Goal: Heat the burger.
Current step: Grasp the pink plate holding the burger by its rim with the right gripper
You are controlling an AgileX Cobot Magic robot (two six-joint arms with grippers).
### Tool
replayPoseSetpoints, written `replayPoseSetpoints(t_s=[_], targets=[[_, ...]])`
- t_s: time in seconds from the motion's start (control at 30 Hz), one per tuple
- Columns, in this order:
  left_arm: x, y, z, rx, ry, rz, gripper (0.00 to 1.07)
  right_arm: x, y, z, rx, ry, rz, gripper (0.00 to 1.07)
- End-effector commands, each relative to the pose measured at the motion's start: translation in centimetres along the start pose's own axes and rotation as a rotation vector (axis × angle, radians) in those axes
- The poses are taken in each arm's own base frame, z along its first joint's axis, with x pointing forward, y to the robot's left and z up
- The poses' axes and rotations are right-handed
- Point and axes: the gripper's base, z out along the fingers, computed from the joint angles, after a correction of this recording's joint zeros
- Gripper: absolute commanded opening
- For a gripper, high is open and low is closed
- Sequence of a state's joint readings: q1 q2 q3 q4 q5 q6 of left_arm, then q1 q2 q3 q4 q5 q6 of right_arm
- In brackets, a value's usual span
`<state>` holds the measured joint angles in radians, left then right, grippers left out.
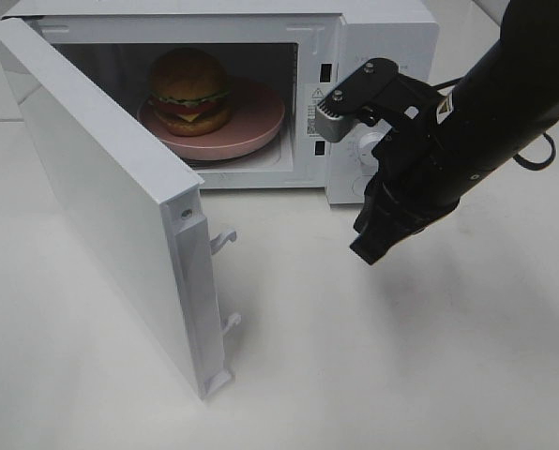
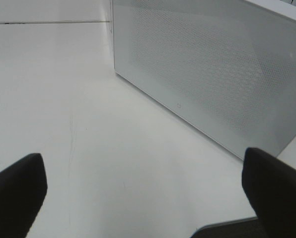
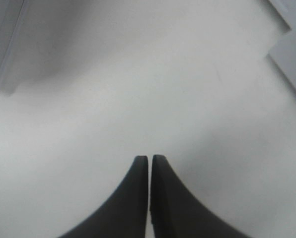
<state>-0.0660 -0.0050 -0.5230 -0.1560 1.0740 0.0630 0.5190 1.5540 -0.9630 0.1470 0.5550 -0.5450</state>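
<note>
Since the burger (image 1: pixel 189 89) sits on its plate (image 1: pixel 261 127) inside the microwave (image 1: pixel 383 56), loading looks done. Both empty, the right fingers (image 3: pixel 133 198) press together and the left fingers (image 2: pixel 269 183) gape wide. Next, the wide-open door (image 1: pixel 111 206) needs pushing shut.

Right gripper (image 1: pixel 369 249) closed, empty, tilted downward; left gripper (image 2: pixel 143 163) wide open

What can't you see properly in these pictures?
White microwave's control dials: high view, mostly hidden behind the black right arm.
Tall golden-bun burger: in neither wrist view; its far side faces away.
Left end effector: outside the high view; its fingers are cut off by the wrist picture's edges.
</note>
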Motion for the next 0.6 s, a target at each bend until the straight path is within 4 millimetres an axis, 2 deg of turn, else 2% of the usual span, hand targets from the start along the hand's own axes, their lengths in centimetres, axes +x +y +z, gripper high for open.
replayPoseSetpoints(t_s=[0.03,0.07,0.17,0.2,0.27,0.33,0.37,0.43,0.6], targets=[[0.09,-0.06,-0.16,0.002,-0.025,-0.004,1.0,-0.28,-0.31,-0.64,0.015,-0.005,-0.307,0.04],[0.09,-0.06,-0.16,0.002,-0.025,-0.004,1.0,-0.33,-0.34,-0.65,0.019,-0.007,-0.444,0.04],[0.09,-0.06,-0.16,0.002,-0.025,-0.004,1.0,-0.33,-0.34,-0.65,0.019,-0.007,-0.509,0.04],[0.09,-0.06,-0.16,0.002,-0.025,-0.004,1.0,-0.33,-0.34,-0.65,0.02,-0.006,-0.617,0.04],[0.09,-0.06,-0.16,0.002,-0.025,-0.004,1.0,-0.33,-0.34,-0.65,0.02,-0.005,-0.671,0.04],[0.09,-0.06,-0.16,0.002,-0.025,-0.004,1.0,-0.32,-0.33,-0.65,0.019,-0.002,-0.852,0.04],[0.09,-0.06,-0.16,0.002,-0.025,-0.004,1.0,-0.32,-0.33,-0.65,0.019,-0.002,-0.852,0.04],[0.09,-0.06,-0.16,0.002,-0.025,-0.004,1.0,-0.31,-0.33,-0.65,0.018,0.0,-0.987,0.05],[0.09,-0.06,-0.16,0.002,-0.025,-0.004,1.0,-0.3,-0.36,-0.65,0.022,0.004,-1.086,0.05]])
